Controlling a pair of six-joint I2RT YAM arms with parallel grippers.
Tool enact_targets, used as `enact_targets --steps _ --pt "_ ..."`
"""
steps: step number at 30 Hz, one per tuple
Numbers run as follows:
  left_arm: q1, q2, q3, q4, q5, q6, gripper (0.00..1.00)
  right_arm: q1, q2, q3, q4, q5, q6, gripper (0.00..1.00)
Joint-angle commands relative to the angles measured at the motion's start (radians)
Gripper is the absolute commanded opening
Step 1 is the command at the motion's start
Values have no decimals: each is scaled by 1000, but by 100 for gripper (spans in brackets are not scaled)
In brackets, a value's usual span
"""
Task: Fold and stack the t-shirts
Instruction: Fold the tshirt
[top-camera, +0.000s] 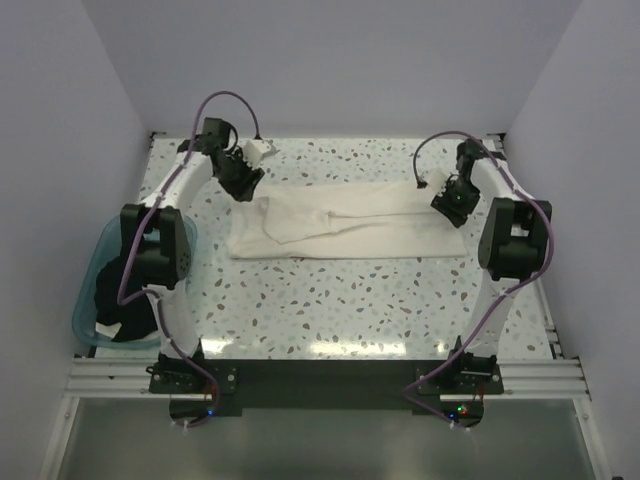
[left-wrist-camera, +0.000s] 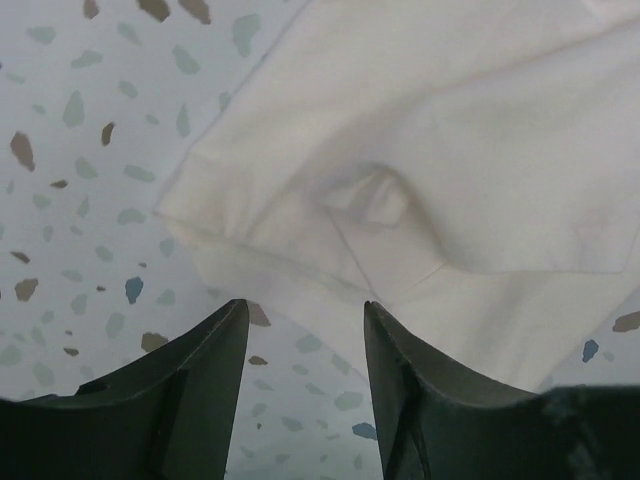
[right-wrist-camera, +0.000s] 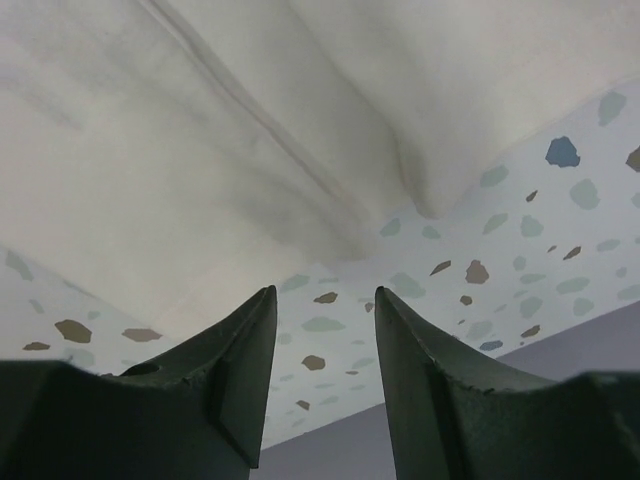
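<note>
Lying flat on the speckled worktop (top-camera: 350, 300), the white t-shirt (top-camera: 340, 228) is seen in the upper middle of the top view, folded into a long band running left to right. No print is visible on the upturned side. The left end effector (top-camera: 243, 180) is held just over the band's left end, toward the upper left. In the left wrist view its jaws are parted to a medium gap with nothing gripped, bare worktop between them and a folded cloth corner just beyond. The right end effector (top-camera: 452, 205) is placed at the band's right end. Its jaws are likewise parted and empty, with a cloth edge just ahead of the tips. A black t-shirt (top-camera: 112, 300) is bunched in the teal tub (top-camera: 82, 300) at the left edge, partly hidden by the left arm.
</note>
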Motion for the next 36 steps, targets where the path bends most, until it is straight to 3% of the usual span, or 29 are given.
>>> enact_targets --steps 1,7,12,22,29,33,36 --pt "74 -165 -82 46 54 -126 55 3 -96 42 -71 -5 150 47" --pt "74 -299 -323 64 145 -183 54 8 -138 -25 -143 -131 315 35" --pt "65 -305 -438 150 171 -254 53 35 -113 -109 -50 -119 369 29" --pt "40 -256 -630 242 36 -281 43 58 -39 -264 105 -1 368 27" --pt "25 -277 -783 228 -33 -266 33 58 -116 -390 125 42 305 25" --pt "5 -381 -811 182 -3 -255 31 57 -194 -432 122 65 262 25" --pt "11 -464 -768 133 93 -251 35 57 -262 -338 57 -27 288 28"
